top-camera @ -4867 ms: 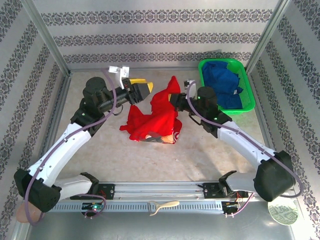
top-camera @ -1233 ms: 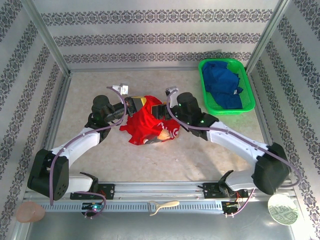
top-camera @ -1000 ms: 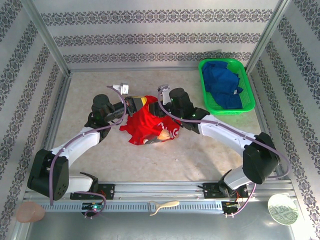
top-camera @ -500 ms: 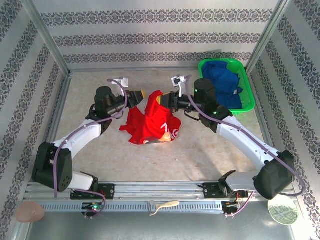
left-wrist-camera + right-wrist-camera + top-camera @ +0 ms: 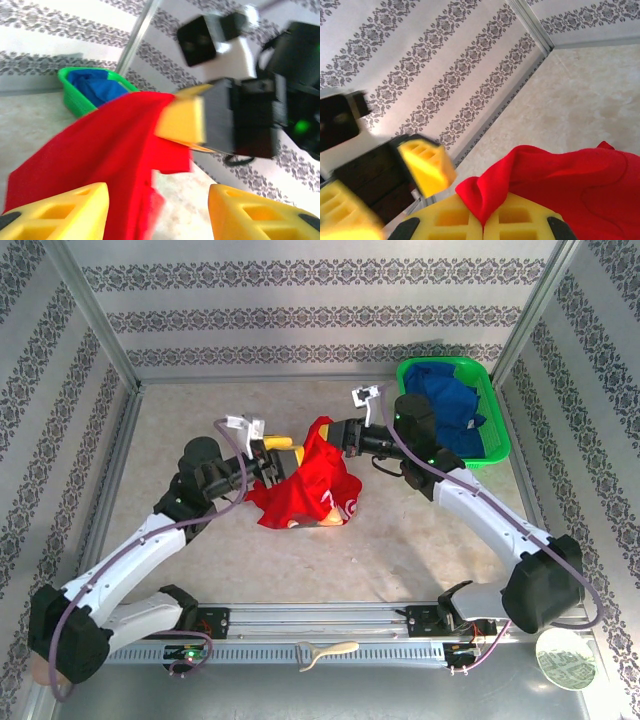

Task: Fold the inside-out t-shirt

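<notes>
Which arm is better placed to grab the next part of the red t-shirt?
Left: the left gripper is open right beside the t-shirt's hanging cloth, while the right gripper is shut on its raised corner.

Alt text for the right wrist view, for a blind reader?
The right gripper is shut on a pinched fold of the bright red cloth t-shirt, which drapes away to the right. The left gripper, yellow jaws apart, sits blurred at left, before a patterned wall and beige table.

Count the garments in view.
2: the red t-shirt at mid-table, its top pinched in the right gripper; the blue garment in the green basket, far right. Others may hide beneath it.
</notes>
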`<state>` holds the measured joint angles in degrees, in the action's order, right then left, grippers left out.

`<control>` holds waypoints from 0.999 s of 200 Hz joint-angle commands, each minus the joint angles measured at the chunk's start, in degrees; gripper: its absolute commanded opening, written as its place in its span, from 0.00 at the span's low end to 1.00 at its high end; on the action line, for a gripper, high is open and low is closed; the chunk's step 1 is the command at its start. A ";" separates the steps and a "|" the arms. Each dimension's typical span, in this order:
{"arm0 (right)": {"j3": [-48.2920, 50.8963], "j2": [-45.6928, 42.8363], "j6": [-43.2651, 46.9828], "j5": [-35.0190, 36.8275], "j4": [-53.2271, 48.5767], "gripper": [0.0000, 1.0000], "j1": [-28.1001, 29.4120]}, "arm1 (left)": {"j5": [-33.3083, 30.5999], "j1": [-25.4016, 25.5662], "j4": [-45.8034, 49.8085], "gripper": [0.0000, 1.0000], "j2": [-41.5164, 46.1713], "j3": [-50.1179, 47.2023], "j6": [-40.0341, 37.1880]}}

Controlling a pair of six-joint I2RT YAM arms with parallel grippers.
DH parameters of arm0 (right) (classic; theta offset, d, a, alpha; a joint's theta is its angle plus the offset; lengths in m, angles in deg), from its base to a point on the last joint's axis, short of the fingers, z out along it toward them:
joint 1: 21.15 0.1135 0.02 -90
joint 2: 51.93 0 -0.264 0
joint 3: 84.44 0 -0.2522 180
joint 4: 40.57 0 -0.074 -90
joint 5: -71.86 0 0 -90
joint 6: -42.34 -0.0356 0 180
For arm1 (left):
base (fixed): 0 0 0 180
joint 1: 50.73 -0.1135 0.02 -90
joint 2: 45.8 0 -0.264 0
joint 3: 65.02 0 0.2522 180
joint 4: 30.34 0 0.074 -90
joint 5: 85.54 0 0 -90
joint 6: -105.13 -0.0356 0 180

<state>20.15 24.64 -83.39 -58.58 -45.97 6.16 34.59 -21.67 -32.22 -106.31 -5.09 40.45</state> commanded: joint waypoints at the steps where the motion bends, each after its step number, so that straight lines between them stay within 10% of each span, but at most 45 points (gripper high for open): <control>1: 0.49 0.33 -1.02 1.07 1.18 0.00 0.09 | -4.52 1.89 6.56 0.55 -2.76 1.71 -7.64; 72: 1.42 -1.72 -1.45 0.94 1.05 0.00 1.25 | -11.14 2.24 6.06 0.55 -12.14 6.85 -9.86; 98: 1.97 -2.61 -2.04 -0.01 1.54 0.00 0.94 | -10.60 1.35 3.69 0.34 -14.96 7.23 -8.40; 123: 2.75 -2.83 -3.33 -0.36 2.12 0.00 -1.74 | 0.64 -2.12 -4.40 0.00 -15.68 5.46 -3.27; 191: 3.46 5.21 -11.33 2.07 9.36 0.00 -9.64 | 33.93 -5.77 -23.82 0.00 -16.19 4.65 16.14; 200: 3.54 6.34 -12.55 1.63 11.14 0.15 -9.58 | 35.48 -5.77 -28.18 0.00 -16.96 4.47 19.72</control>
<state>23.82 27.81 -91.67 -59.15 -40.97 -1.88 56.90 -26.83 -44.30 -122.50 -0.11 48.21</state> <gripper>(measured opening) 0.053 0.055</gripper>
